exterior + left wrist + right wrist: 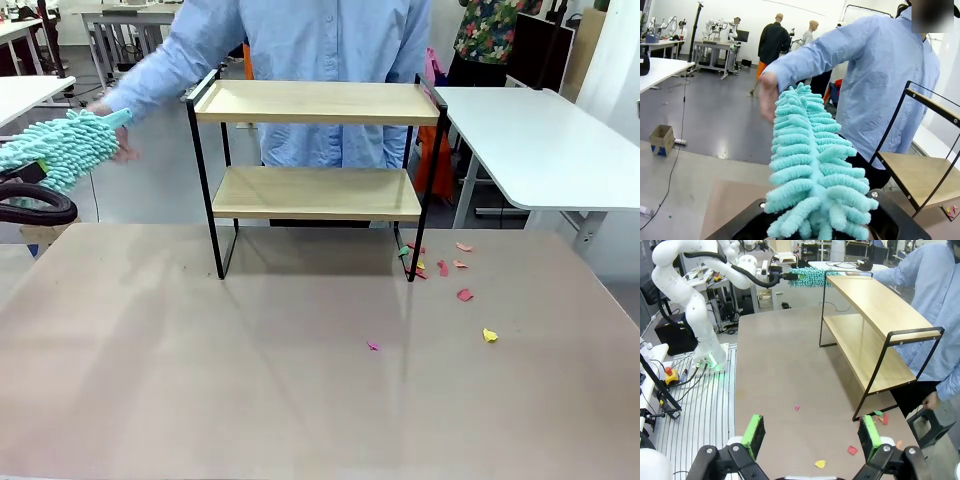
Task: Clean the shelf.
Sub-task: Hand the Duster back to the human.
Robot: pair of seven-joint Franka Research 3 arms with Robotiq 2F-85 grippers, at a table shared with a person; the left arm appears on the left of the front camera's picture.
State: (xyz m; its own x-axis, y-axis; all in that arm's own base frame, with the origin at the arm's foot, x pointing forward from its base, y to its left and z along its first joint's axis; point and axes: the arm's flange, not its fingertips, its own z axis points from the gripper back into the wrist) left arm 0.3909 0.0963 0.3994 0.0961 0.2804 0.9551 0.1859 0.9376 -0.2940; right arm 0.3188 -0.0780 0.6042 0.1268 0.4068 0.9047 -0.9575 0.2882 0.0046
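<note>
While left tool (782,276) pinches duster (60,148) (teal), right tool (811,437) spread above table (775,370).

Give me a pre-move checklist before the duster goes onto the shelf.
1. Left gripper shut on the duster: ok.
2. Person's hand away from the duster: not ok, it is at the duster's tip.
3. Shelf upright on the table: ok.
4. Shelf boards free of objects: ok, both look bare.
5. Right gripper open and apart from the shelf: ok.
6. Paper scraps off the table: not ok, several lie by the shelf's right legs.
</note>
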